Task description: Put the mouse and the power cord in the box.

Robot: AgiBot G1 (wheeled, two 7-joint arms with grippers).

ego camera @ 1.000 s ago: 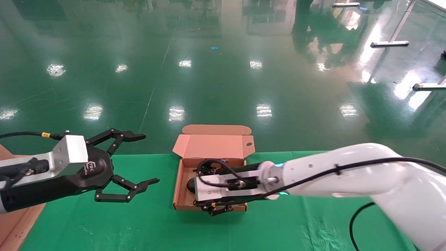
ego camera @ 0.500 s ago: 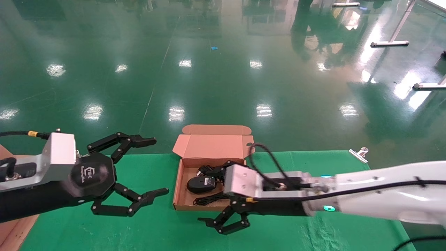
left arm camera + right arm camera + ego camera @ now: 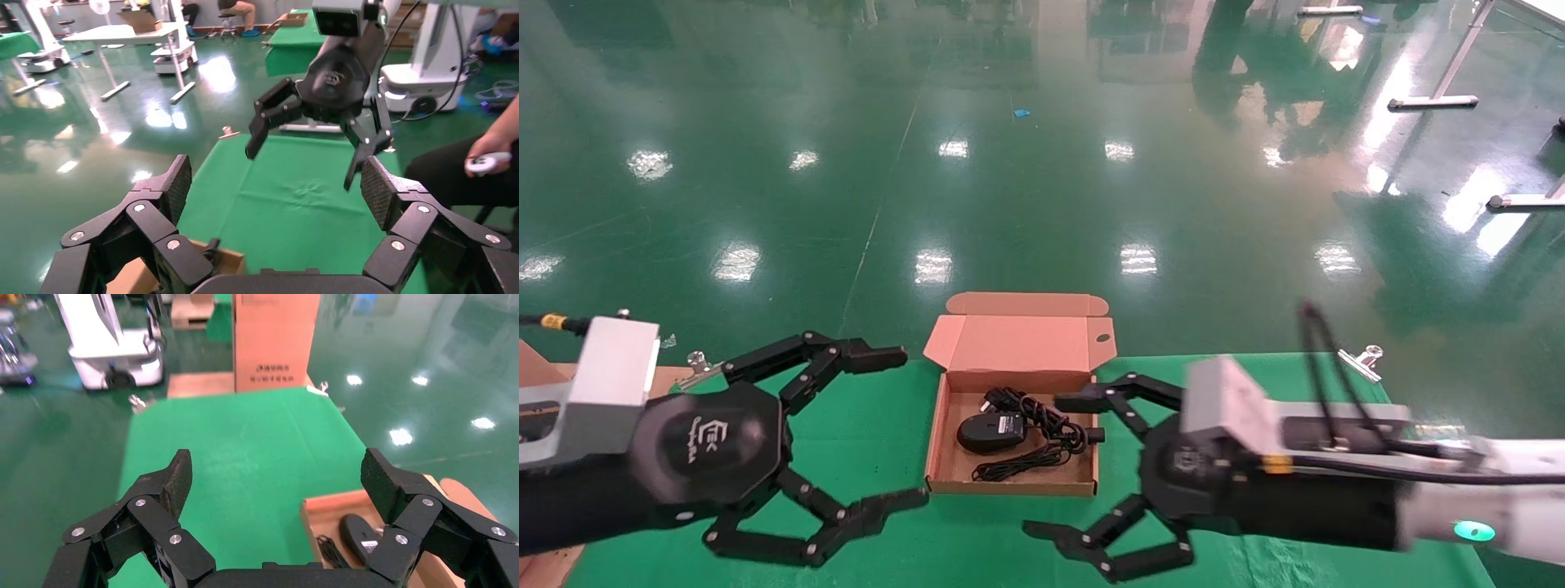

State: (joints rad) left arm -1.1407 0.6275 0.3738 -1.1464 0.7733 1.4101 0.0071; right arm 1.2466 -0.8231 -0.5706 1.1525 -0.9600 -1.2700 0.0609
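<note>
Black mouse (image 3: 990, 432) lies crosswise in box (image 3: 939, 425); both grippers' jaws spread, empty

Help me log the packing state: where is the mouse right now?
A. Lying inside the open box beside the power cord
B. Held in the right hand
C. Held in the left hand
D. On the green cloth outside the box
A: the mouse lies inside the open box beside the power cord; both hands, left hand and right hand, are open and empty.
</note>
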